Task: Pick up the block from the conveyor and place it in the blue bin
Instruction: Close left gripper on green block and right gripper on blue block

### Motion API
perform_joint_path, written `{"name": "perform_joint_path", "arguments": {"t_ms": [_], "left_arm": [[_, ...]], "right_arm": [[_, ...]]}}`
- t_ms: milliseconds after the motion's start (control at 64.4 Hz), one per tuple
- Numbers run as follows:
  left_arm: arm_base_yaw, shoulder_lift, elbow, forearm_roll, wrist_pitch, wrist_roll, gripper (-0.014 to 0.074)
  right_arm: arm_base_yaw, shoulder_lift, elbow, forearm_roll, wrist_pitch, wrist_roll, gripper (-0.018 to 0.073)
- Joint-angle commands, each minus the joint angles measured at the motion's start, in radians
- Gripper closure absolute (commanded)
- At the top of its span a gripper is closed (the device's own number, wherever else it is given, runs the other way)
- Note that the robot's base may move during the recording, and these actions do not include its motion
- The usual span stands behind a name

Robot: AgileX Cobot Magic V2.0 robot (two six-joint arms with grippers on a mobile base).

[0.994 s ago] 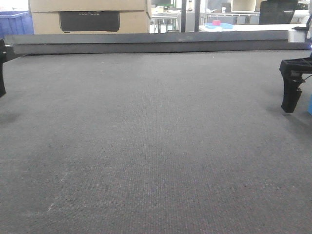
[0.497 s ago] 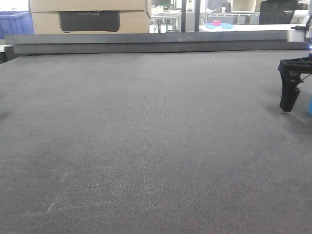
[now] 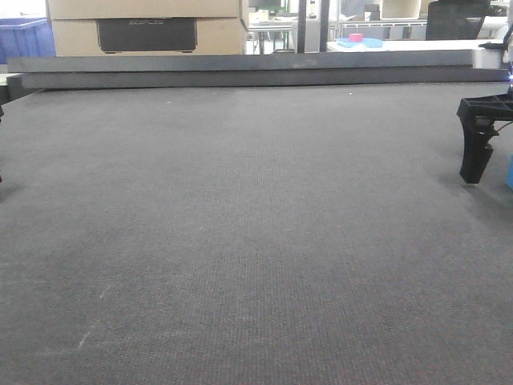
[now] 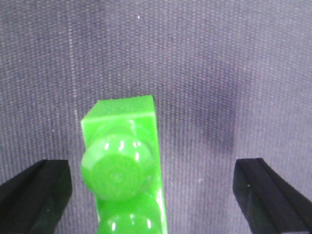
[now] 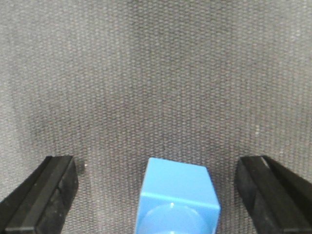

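The conveyor [image 3: 256, 241] is stretching wide and grey beneath both grippers, its dark rail [image 3: 240, 70] running along the far edge. Beyond the rail, a cardboard box [image 3: 144, 24] and the blue bin [image 3: 24, 36] are sitting well apart from either set of fingers.

The right gripper [image 5: 156, 163] is hanging low over the belt, fingers [image 5: 41, 195] spread wide, released, grasping nothing. The block [image 5: 178, 195], sky-blue, is resting on the belt in the gap between those fingers, roughly centred and touching neither, with bare belt showing on both sides.

The left gripper [image 4: 148, 168] is likewise standing spread, fingers [image 4: 270, 195] released and grasping nothing. A green studded block [image 4: 122, 165] is lying between them, nearer one finger than the other, apart from both.

In the front view only one right finger is showing at the frame edge, with a sliver of the block just beside it.
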Motion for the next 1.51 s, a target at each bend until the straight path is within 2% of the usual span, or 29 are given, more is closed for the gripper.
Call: {"name": "perform_joint_path", "arguments": {"t_ms": [0,62,124,295,357,621,808,1119,1274,1491], "left_arm": [[0.005,-0.002,-0.007,0.0,-0.016,-0.004,0.0072],[0.005,-0.002,-0.007,0.012,-0.023,-0.028,0.0139],[0.005,-0.001,-0.007,0.034,-0.026,-0.054,0.0265],[0.006,0.013,0.0,0.038,-0.015,-0.064,0.0626],[0.006,0.018,0.008,0.038,-0.013,-0.064,0.0708],[0.006,0.005,0.021,0.034,0.012,-0.064,0.0708],[-0.006,-0.068,0.021,0.005,0.019,-0.064,0.0708],[-0.127,-0.268,0.021,0.002,0.004,-0.064,0.0708],[-0.174,-0.38,0.021,-0.051,-0.013,-0.064,0.0708],[-0.238,-0.562,0.021,-0.065,-0.059,-0.064,0.0708]], "right_arm": [[0.0,0.001,0.003,-0.003,-0.004,-0.001,0.005],[0.0,0.001,0.003,-0.003,0.0,-0.001,0.0129],[0.0,0.001,0.003,-0.003,0.005,-0.001,0.0236],[0.0,0.001,0.003,-0.003,0.033,-0.001,0.0619],[0.0,0.001,0.003,-0.005,0.04,-0.001,0.0727],[0.0,-0.024,0.003,-0.005,0.045,-0.001,0.0713],[0.0,-0.107,0.001,-0.003,0.038,-0.001,0.0713],[0.0,-0.287,0.001,0.009,0.034,-0.001,0.0713],[0.004,-0.389,0.001,0.012,0.019,-0.001,0.0713],[0.064,-0.538,0.001,0.012,0.014,-0.018,0.0713]]}}
